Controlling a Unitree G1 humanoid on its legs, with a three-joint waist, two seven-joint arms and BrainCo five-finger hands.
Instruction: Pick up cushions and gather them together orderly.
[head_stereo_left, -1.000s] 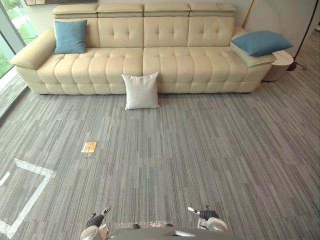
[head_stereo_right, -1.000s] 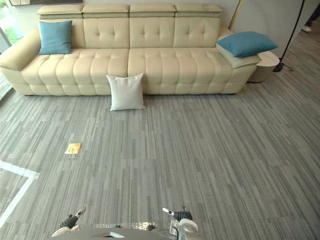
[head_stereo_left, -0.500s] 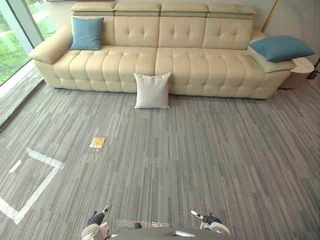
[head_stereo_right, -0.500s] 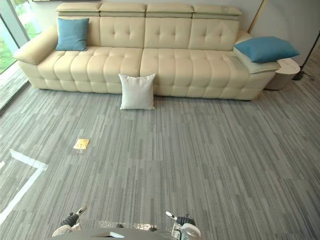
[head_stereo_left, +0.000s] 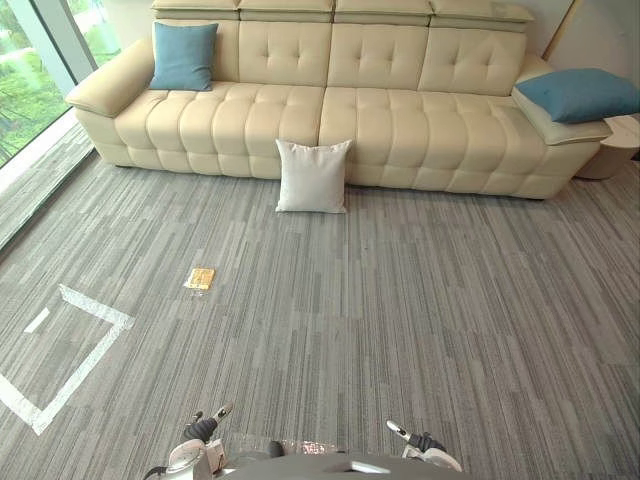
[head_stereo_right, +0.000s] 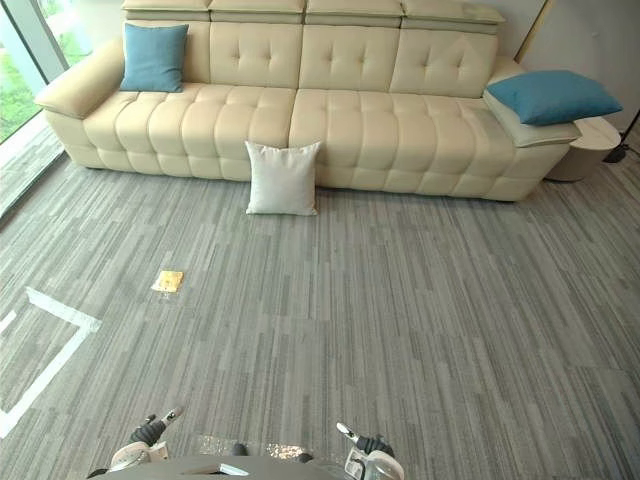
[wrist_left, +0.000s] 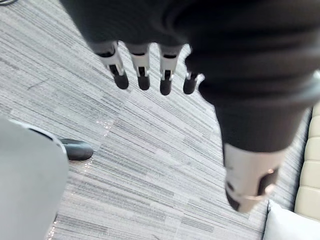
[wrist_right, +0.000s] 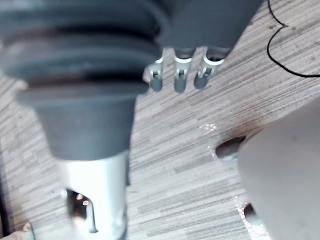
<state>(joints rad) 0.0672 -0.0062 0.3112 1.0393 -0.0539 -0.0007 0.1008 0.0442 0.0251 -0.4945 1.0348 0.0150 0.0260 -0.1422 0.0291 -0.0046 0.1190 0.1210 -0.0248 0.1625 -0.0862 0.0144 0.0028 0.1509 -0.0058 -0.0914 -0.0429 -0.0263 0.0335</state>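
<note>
A white cushion (head_stereo_left: 313, 176) stands on the carpet, leaning against the front of the cream sofa (head_stereo_left: 400, 120). One blue cushion (head_stereo_left: 183, 56) rests upright at the sofa's left end. Another blue cushion (head_stereo_left: 580, 94) lies on the right armrest. My left hand (head_stereo_left: 205, 428) and right hand (head_stereo_left: 420, 441) hang low at the bottom edge, far from every cushion. Both are open and hold nothing; the left fingers (wrist_left: 141, 67) and right fingers (wrist_right: 180, 75) point down at the carpet. A white corner of the cushion (wrist_left: 290, 222) shows in the left wrist view.
A small yellow item (head_stereo_left: 200, 278) lies on the grey carpet left of centre. White tape lines (head_stereo_left: 70, 350) mark the floor at the left. A window (head_stereo_left: 30, 70) runs along the left side. A round side table (head_stereo_left: 625, 140) stands by the sofa's right end.
The whole picture has shifted: the sofa and cushions sit slightly higher and further right, so the camera has turned and come closer. Both hands stay low and empty.
</note>
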